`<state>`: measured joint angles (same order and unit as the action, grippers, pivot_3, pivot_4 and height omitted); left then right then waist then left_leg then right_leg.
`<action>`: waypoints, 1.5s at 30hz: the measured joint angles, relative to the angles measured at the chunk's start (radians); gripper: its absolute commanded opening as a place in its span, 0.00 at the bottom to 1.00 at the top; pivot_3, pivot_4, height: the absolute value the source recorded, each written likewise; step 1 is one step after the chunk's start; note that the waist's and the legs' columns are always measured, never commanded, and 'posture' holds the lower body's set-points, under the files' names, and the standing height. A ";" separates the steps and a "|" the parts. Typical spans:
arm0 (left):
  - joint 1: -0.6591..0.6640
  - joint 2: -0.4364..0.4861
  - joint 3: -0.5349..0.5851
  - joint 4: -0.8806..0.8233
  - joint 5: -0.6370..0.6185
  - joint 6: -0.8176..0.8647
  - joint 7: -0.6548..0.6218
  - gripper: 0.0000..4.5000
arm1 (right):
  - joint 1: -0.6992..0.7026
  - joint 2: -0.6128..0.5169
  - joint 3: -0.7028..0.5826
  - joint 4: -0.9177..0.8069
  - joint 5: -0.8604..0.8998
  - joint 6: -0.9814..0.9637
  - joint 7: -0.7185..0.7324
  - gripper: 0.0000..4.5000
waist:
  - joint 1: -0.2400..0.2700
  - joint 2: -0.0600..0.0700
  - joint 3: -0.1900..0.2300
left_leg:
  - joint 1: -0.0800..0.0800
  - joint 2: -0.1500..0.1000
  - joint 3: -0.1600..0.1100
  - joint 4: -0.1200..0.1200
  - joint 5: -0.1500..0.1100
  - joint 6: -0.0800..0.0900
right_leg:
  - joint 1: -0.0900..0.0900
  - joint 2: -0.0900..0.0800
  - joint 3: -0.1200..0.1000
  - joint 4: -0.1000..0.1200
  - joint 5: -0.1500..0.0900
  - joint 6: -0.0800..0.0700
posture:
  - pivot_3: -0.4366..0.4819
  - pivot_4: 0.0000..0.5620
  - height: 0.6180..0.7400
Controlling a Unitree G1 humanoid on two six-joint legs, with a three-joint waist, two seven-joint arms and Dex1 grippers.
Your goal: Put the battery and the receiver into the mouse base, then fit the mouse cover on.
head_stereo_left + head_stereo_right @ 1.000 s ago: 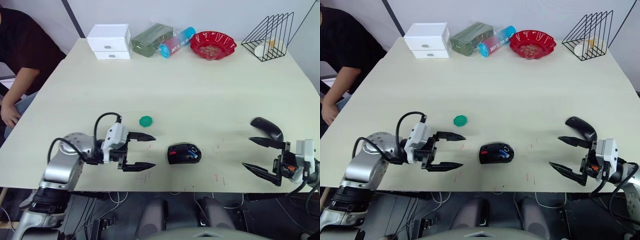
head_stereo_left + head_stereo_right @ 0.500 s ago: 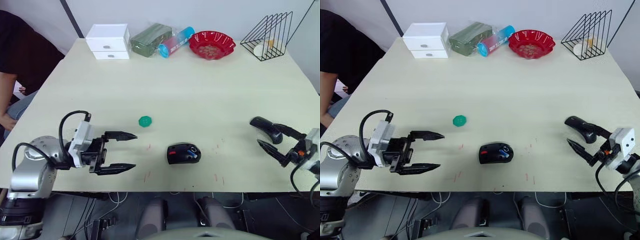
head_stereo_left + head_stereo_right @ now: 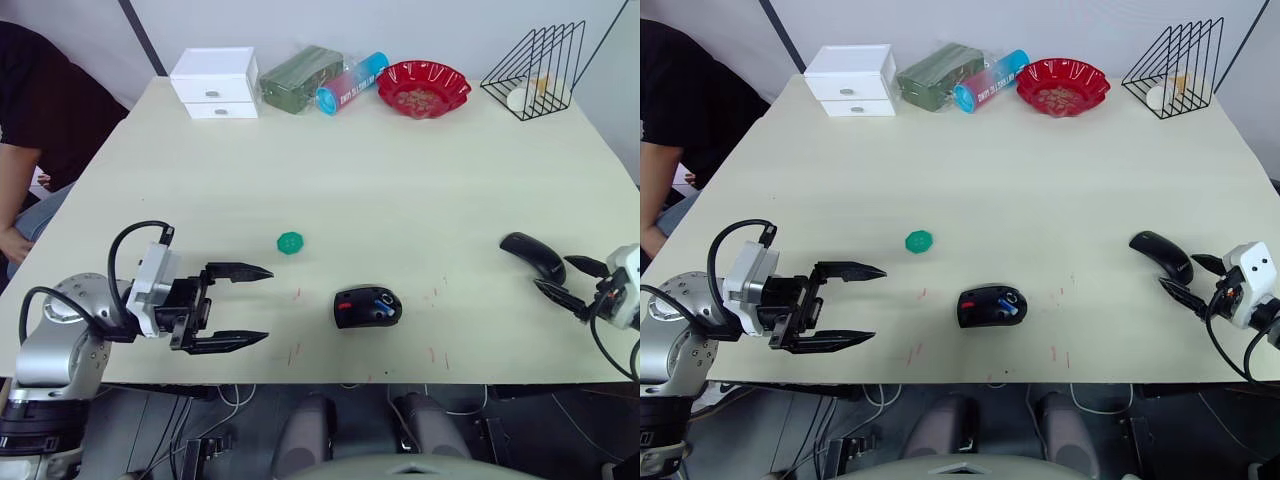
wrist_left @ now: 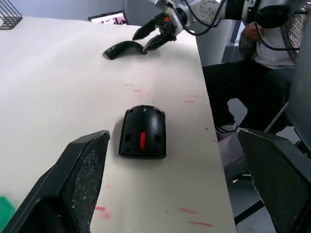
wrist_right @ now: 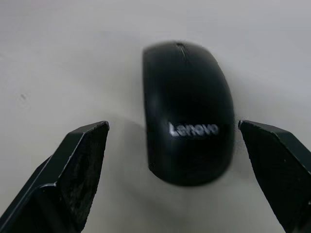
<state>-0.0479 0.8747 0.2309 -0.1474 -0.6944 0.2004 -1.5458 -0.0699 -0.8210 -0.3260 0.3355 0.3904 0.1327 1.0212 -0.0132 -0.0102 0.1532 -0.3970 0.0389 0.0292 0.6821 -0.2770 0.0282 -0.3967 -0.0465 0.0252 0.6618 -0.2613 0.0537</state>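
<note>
Cover (image 3: 533, 255) lies unfitted, well right of the base (image 3: 368, 306), your spread right gripper (image 3: 574, 283) just beside it. Battery (image 3: 385, 300) seems seated in the base; left gripper (image 3: 252, 306) waits spread, leftward.

— What carries everything here?

— A pale cream rectangular table (image 3: 400, 180) with a few faint red marks near its front edge.

— And along the far edge?

— A white two-drawer box (image 3: 217, 82), a dark green wrapped packet (image 3: 303, 78) touching a blue and pink tube (image 3: 352, 84), a red scalloped bowl (image 3: 425, 89) and a black wire rack (image 3: 535, 70) at the right corner.

— Nearer the front?

— A small green scalloped disc (image 3: 290, 242) left of centre. The black oval mouse base (image 3: 367, 306) with red inner parts sits near the front edge, a blue battery (image 3: 383, 299) lying in it. The glossy black curved mouse cover (image 3: 533, 255) lies well apart, near the right edge.
</note>
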 measured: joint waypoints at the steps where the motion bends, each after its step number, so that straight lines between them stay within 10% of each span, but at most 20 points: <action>1: -0.004 0.000 -0.001 -0.001 -0.001 0.001 0.001 0.99 | -0.011 0.000 0.001 0.009 0.001 -0.002 0.012 1.00 | 0.000 0.000 0.000 | 0.000 0.000 0.000 0.000 0.000 0.000 | 0.000 0.000 0.000 0.000 0.000 0.000 | 0.48 0.27 1.00; 17: -0.038 -0.001 -0.004 -0.002 -0.008 0.017 0.002 0.99 | -0.154 -0.022 0.056 0.214 -0.071 -0.078 0.107 1.00 | 0.000 0.001 0.001 | 0.000 0.000 0.006 0.000 0.000 0.000 | 0.000 0.000 0.001 0.000 0.000 0.000 | 0.48 0.27 1.00; 21: -0.049 -0.001 -0.004 -0.002 -0.008 0.017 0.002 1.00 | -0.153 -0.022 0.056 0.223 -0.071 -0.077 0.107 0.69 | 0.000 0.001 0.001 | 0.000 0.000 0.006 0.000 0.000 0.000 | 0.000 0.000 0.001 0.000 0.000 0.000 | 0.48 0.27 1.00; 45: -0.062 -0.010 -0.027 0.021 0.004 -0.001 -0.005 1.00 | -0.110 -0.022 0.043 0.168 -0.061 -0.064 0.071 0.53 | 0.000 0.001 0.001 | 0.000 0.000 0.006 0.000 0.000 0.000 | 0.000 0.000 0.001 0.000 0.000 0.000 | 0.48 0.27 1.00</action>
<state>-0.1101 0.8651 0.2037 -0.1265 -0.6901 0.1992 -1.5504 -0.1804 -0.8427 -0.2831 0.5035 0.3294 0.0690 1.0917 -0.0130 -0.0091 0.1547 -0.3970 0.0391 0.0355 0.6820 -0.2770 0.0282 -0.3969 -0.0466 0.0262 0.6618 -0.2612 0.0540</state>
